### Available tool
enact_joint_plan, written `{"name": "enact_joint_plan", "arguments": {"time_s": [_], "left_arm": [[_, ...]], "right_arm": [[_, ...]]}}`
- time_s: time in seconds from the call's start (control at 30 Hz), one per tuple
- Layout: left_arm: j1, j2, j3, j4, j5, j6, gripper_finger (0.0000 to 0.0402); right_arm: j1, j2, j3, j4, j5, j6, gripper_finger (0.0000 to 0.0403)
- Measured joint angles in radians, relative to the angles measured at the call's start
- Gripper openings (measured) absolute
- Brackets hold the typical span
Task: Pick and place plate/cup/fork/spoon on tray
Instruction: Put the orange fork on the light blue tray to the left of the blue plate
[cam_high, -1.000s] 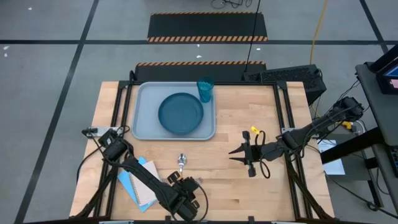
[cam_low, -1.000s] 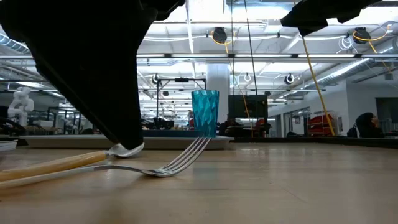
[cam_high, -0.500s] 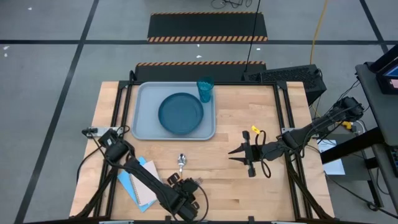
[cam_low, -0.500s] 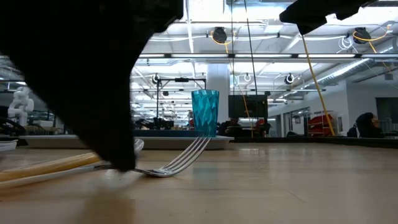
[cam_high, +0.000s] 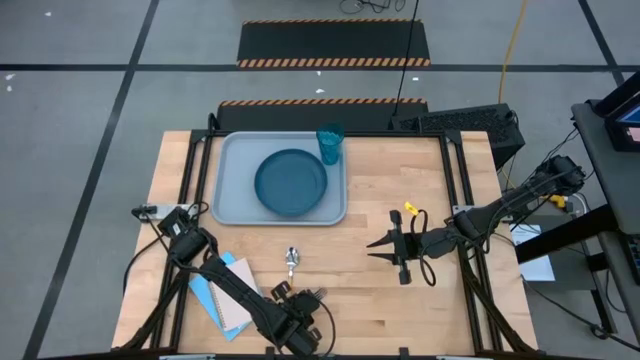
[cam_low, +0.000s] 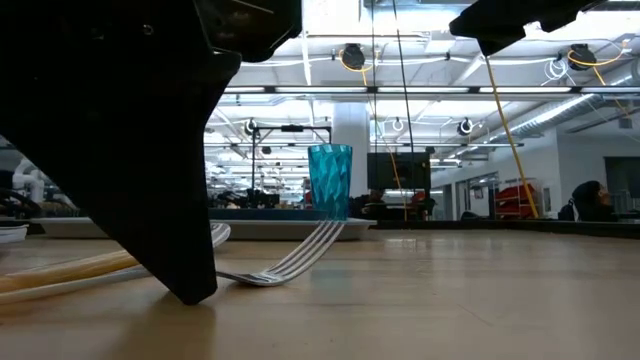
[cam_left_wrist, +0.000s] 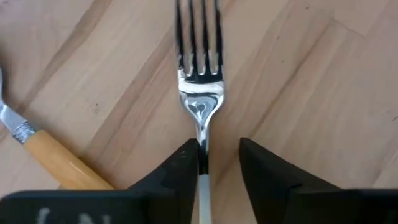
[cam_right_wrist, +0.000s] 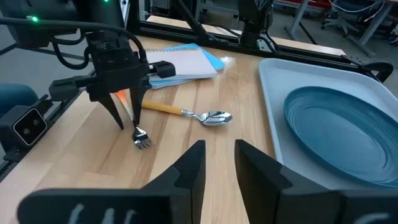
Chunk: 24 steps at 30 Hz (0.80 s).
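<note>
Pale wooden table (cam_high: 360, 210) boards fill the scene, with grey floor and striped mats beyond the far edge. Low at the near edge, the left gripper (cam_high: 300, 312) points straight down, its 2 fingers (cam_left_wrist: 180, 177) spread to either side of the neck of the fork (cam_left_wrist: 199, 93) and not yet closed on it; the tines point away from the wrist and the fork lies flat on the wood, its handle hidden under the claw. The left arm runs from its base at the table's left side diagonally across the blue-and-white notebook (cam_high: 225, 290) to reach this spot. Just beside the fork lies the spoon (cam_high: 291, 259), bowl toward the tray, yellow-orange handle angled under the gripper. Farther off, the tray (cam_high: 232, 200) sits at the far left of the table with the plate (cam_high: 290, 182) in its middle and the cup (cam_high: 330, 143) upright in its far right corner. The right gripper (cam_high: 385, 247) hovers well apart over the table's right half, arm stretched in level from the right edge, its 2 fingers spread and holding nothing.
</note>
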<state>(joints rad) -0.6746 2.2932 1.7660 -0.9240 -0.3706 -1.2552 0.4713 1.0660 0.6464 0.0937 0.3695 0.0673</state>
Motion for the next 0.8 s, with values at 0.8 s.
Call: {"name": "enact_joint_plan", "arguments": {"time_s": [0.8], "left_arm": [[0.021,-0.004,-0.002,-0.011,-0.019,0.032,0.0016]], "right_arm": [[0.0,0.0,0.0,0.0,-0.007,0.0,0.008]]}}
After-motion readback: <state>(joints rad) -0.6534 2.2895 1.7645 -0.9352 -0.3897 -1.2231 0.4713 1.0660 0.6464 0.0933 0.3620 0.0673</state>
